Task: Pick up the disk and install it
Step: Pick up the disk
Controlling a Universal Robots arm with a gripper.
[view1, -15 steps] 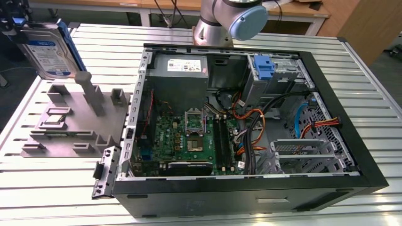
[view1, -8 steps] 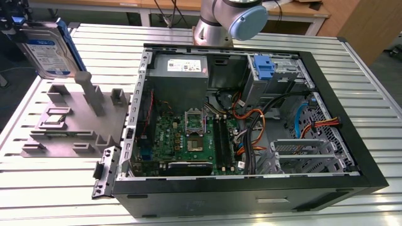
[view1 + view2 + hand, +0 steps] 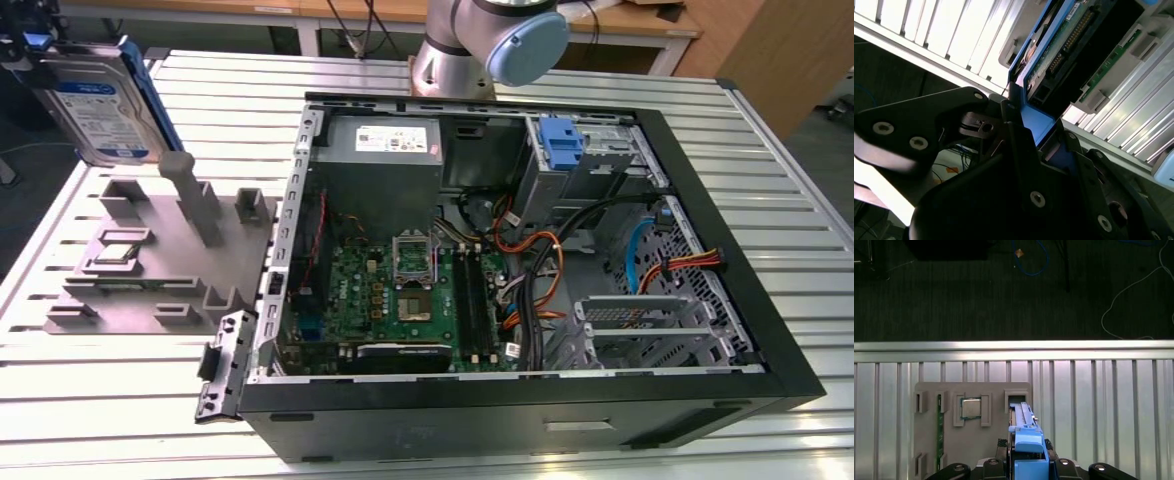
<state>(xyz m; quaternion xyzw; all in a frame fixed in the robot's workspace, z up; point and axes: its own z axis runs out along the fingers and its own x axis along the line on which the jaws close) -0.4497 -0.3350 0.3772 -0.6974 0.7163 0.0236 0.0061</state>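
The pick-up looked done and the install not yet started. In the upper left of the exterior view, the gripper [image 3: 27, 45] held the disk [image 3: 100, 100] on edge, label facing the camera, above the far end of the grey fixture [image 3: 147, 270]. The disk appeared clear of the fixture, though its lower corner sat close to the fixture's tall post in that view.

In the second wrist view the gripper [image 3: 1024, 117] was clenched on the blue bracket at one end of the disk [image 3: 1054, 45], with the drive's circuit-board side showing beyond the fingers. In the first wrist view the bracket end of the disk [image 3: 1026, 440] stood over the fixture [image 3: 979, 445], near a chip [image 3: 971, 408] seated in a pocket there.

The open case [image 3: 467, 420] lay on the slatted table [image 3: 107, 400], filling the centre and right of the exterior view and well apart from the disk. Inside it, a blue caddy [image 3: 566, 145] sat in the upper right bay, and a bare metal cage [image 3: 641, 315] lay at the lower right. Which bay was meant for the disk could not be told. By my reading, the carry across to the case and the seating of the disk both remained.
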